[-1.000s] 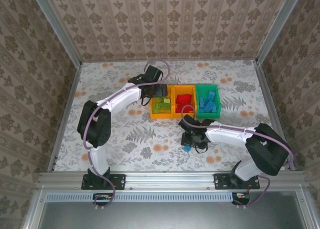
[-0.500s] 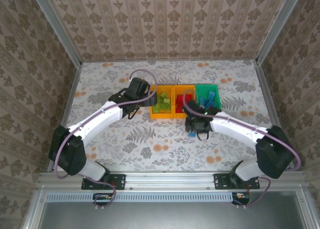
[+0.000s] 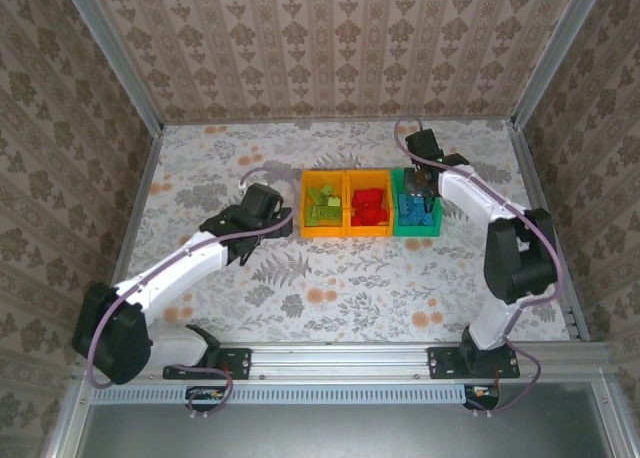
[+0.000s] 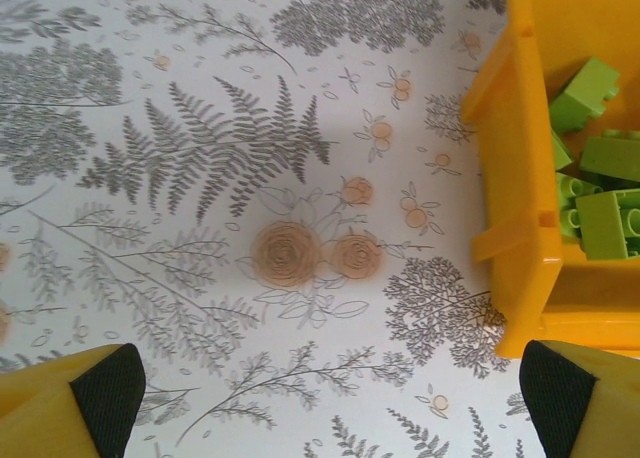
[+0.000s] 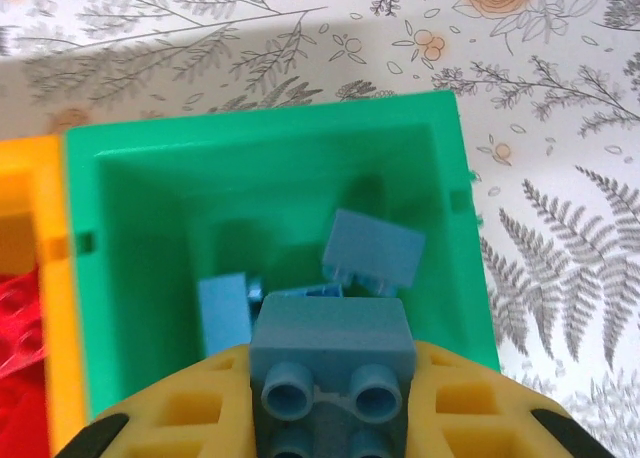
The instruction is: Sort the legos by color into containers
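Three bins stand in a row. The left orange bin (image 3: 305, 206) holds lime legos (image 3: 322, 208), the middle orange bin (image 3: 369, 178) holds red legos (image 3: 369, 208), and the green bin (image 3: 415, 230) holds blue legos (image 3: 414, 210). My right gripper (image 3: 421, 186) hangs over the green bin (image 5: 260, 143), shut on a blue brick (image 5: 331, 350) with its studs facing the camera. Other blue bricks (image 5: 375, 248) lie below it. My left gripper (image 3: 284, 219) is open and empty over bare table, just left of the lime bin (image 4: 515, 168) with its lime bricks (image 4: 598, 183).
The flower-patterned table (image 3: 330, 288) stretches in front of the bins. Patterned walls and metal frame posts (image 3: 150, 153) close in the back and sides. The red bricks (image 5: 18, 313) show at the left edge of the right wrist view.
My right gripper carried the blue brick from the table in front of the bins up over the green bin. My left gripper drew back from the lime bin, to its left.
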Robot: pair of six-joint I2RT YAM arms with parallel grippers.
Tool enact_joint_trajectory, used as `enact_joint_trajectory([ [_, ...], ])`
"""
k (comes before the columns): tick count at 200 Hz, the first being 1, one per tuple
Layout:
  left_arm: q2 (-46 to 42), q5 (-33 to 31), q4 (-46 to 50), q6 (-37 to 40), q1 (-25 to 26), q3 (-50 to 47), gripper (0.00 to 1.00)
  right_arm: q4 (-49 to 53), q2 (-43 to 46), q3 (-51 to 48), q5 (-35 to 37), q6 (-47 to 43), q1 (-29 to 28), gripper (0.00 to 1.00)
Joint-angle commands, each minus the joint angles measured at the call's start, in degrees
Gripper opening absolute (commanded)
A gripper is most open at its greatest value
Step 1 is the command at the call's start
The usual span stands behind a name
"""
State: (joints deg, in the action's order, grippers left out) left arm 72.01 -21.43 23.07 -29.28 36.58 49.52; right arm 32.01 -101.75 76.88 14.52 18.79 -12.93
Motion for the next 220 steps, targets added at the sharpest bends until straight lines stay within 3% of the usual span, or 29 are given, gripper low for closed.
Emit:
enact_joint_trajectory([
  [1,-3.0,-3.2,-0.8,1.7,-0.8,-2.1,1.0,-0.8,-3.7,3.7,-1.3,-2.2,1.7,0.32],
  [13,-3.8,-3.6,-0.7,1.7,-1.1,-3.1,1.0,-1.7,-4.9,4.3,-2.8,-2.1,2.5,0.39],
  [29,-4.8,-4.3,-0.9,1.6,-1.3,-4.3,1.0,-3.1,-5.2,4.6,-4.5,-3.0,2.7,0.64],
  [41,-5.2,-4.6,-0.8,1.4,-1.7,-4.9,1.0,-3.6,-4.2,4.1,-5.7,-3.4,2.7,0.77],
  [70,-5.6,-6.3,0.1,1.1,-2.6,-5.5,1.0,-5.9,1.1,-0.2,-6.6,-3.4,2.8,0.91],
  [113,-7.7,-16.5,2.8,4.3,-3.0,-6.9,1.0,-14.7,15.0,-13.4,-1.2,-6.5,2.8,0.99],
  [150,-13.4,-23.1,-7.3,14.7,-6.5,-14.5,1.0,-39.5,27.3,-34.6,6.6,-15.7,2.7,1.0],
  [181,-18.5,-21.6,-21.2,24.2,-11.5,-21.9,1.0,-61.6,26.7,-48.4,5.3,-20.7,3.3,1.0],
  [220,-18.8,-8.5,-35.2,26.2,-23.6,-29.4,1.0,-86.7,16.8,-57.0,3.5,-19.4,6.1,1.0],
])
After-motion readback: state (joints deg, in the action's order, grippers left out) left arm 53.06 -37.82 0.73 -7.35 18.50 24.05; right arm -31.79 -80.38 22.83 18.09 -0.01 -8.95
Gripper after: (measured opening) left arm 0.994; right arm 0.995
